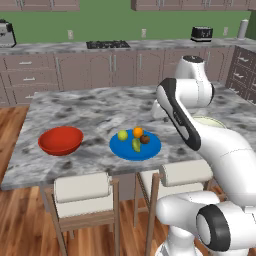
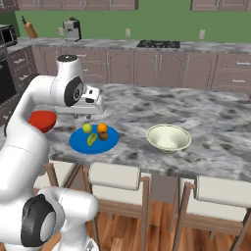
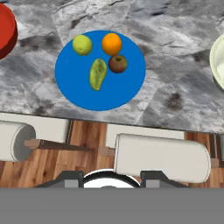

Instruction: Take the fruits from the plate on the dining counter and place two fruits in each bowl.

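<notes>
The blue plate [image 1: 150, 148] [image 2: 77, 142] [image 3: 118, 92] lies near the front edge of the marbled dining counter [image 1: 90, 110]. On it rest a yellow-green ball [image 3: 82, 44], an orange ball [image 3: 111, 43], a dark brown-red ball [image 3: 117, 64] and an elongated green fruit [image 3: 98, 74]. The red bowl [image 1: 61, 140] [image 3: 5, 30] sits left of the plate, the cream bowl [image 2: 168, 138] [image 3: 218, 61] to its right. My gripper [image 2: 83, 115] [image 3: 111, 177] hovers high up on my side of the plate, roughly in line with its middle, open, with nothing between its fingers.
Two cushioned stools [image 1: 82, 192] [image 1: 185, 172] stand tucked against the counter's front edge, below the plate. Brown cabinets, a stovetop [image 1: 107, 44] and a toaster [image 1: 201, 33] line the back wall. My own arm hides the cream bowl's left part in the left base view.
</notes>
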Controlling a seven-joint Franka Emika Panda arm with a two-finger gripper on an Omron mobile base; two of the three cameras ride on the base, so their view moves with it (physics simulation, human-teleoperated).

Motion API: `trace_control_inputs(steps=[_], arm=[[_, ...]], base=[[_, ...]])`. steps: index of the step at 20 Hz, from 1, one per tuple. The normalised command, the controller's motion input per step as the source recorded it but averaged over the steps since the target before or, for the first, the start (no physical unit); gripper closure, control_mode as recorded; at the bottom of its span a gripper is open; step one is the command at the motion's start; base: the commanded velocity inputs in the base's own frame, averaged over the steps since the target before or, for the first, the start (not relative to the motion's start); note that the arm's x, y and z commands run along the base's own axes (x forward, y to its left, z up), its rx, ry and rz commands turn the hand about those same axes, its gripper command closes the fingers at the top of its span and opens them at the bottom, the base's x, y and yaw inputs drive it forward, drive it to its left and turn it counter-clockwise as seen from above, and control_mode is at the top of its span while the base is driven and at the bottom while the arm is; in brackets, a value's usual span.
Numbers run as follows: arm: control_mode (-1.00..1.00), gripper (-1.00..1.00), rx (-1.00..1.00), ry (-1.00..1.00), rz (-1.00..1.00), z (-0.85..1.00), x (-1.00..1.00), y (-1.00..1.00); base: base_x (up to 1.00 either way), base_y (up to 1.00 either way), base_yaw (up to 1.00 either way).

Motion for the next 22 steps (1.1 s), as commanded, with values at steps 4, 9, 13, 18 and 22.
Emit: trace_control_inputs(steps=[4,9,13,18,22], arm=[[-1.00,-1.00,0.00,0.00,0.00,-0.01,0.00,0.05],[-1.00,-1.00,0.00,-0.03,-0.06,-0.58,0.58,0.30],[-1.00,-1.00,0.10,0.00,-0.03,-0.77,0.85,0.04],[-1.00,-1.00,0.08,0.01,-0.04,-0.79,0.48,0.27],[-1.00,-1.00,-0.04,0.04,-0.21,-0.45,0.62,0.36]], base=[[0.00,0.00,0.00],[0.00,0.00,0.00],[0.00,0.00,0.00],[0.00,0.00,0.00],[0.00,0.00,0.00]])
